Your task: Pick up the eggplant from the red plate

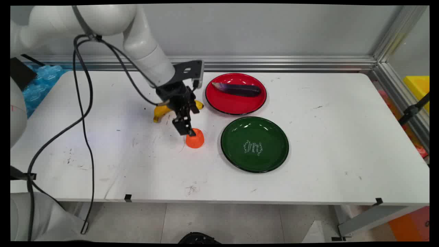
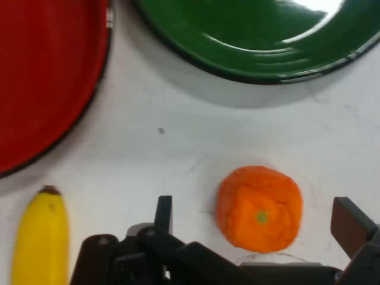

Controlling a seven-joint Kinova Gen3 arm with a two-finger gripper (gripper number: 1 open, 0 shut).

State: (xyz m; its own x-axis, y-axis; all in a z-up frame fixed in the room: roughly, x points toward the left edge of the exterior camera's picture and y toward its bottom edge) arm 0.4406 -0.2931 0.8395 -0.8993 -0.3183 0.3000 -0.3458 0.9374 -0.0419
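An orange fruit (image 1: 194, 139) (image 2: 259, 208) lies on the white table (image 1: 137, 164). My gripper (image 1: 187, 131) (image 2: 255, 219) hangs low over it, open, with one finger on each side of the orange and a gap to both. A yellow banana (image 1: 161, 110) (image 2: 40, 237) lies just behind the gripper, partly hidden by it in the main view. A green plate (image 1: 254, 144) (image 2: 261, 41) sits empty to the right of the orange.
A red plate (image 1: 236, 99) (image 2: 41, 77) at the back holds a dark purple eggplant (image 1: 237, 89). Black cables (image 1: 82, 113) hang from the arm over the table's left part. A metal rail runs along the wall behind.
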